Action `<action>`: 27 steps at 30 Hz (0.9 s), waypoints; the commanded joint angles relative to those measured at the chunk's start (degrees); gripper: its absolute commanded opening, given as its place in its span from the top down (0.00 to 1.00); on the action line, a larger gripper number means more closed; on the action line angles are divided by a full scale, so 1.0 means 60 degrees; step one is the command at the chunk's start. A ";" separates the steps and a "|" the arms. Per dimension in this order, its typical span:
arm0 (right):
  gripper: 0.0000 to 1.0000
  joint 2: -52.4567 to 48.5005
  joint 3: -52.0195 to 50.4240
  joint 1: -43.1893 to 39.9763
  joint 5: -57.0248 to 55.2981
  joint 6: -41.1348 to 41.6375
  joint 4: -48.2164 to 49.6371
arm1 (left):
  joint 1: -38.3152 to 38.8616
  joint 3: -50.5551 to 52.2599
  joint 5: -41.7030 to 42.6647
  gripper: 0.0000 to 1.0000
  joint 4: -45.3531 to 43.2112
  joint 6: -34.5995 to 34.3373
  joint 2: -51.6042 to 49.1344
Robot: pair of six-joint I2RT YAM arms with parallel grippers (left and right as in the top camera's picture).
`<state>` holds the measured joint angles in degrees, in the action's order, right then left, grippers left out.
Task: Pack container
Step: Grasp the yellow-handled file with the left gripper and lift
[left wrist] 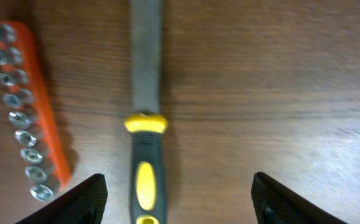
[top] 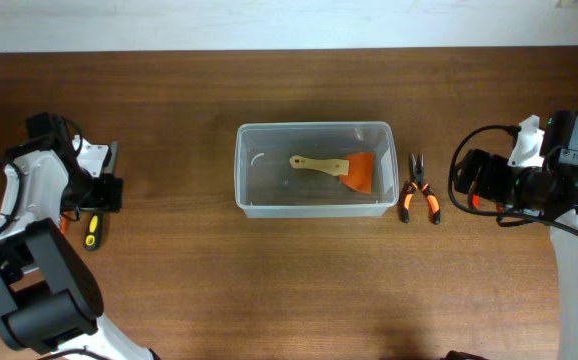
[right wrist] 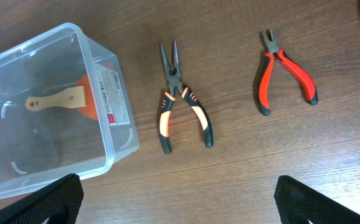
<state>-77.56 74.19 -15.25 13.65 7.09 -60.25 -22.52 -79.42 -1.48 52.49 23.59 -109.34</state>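
Seeing both my jaws wide: left gripper (left wrist: 177, 182) over file (left wrist: 146, 93) left of container (top: 314, 208), right gripper (right wrist: 177, 182) by orange-black pliers (right wrist: 181, 109) right of it.

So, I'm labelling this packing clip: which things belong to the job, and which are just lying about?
Job: container, scraper inside it.
Lying on the table, likely still to pack: black-orange pliers, red pliers, file, orange bit rack.

L pincer (left wrist: 177, 186) spread wide over yellow/blk-handled file (left wrist: 146, 93), orange socket rail (left wrist: 27, 106) beside it.
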 commanded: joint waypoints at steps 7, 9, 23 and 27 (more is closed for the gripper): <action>0.01 -0.0029 0.0153 -0.0036 0.0127 -0.0022 -0.0113 | -0.0382 0.0091 -0.0011 0.32 -0.0273 0.0295 -0.1064; 0.01 -0.0029 0.0153 -0.0036 0.0127 -0.0022 -0.0117 | -0.0382 0.0091 0.0033 0.35 -0.0266 0.0295 -0.1315; 0.01 -0.0029 0.0153 -0.0036 0.0127 -0.0022 -0.0160 | -0.0382 0.0091 0.0033 0.43 -0.0710 0.0306 -0.1606; 0.01 -0.0033 0.0153 -0.0036 0.0124 -0.0022 -0.0197 | -0.0382 0.0091 0.0033 0.44 -0.0816 0.0306 -0.1606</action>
<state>-77.58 74.19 -15.25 13.65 7.07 -61.30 -24.62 -79.37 -1.48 48.16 24.51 -117.58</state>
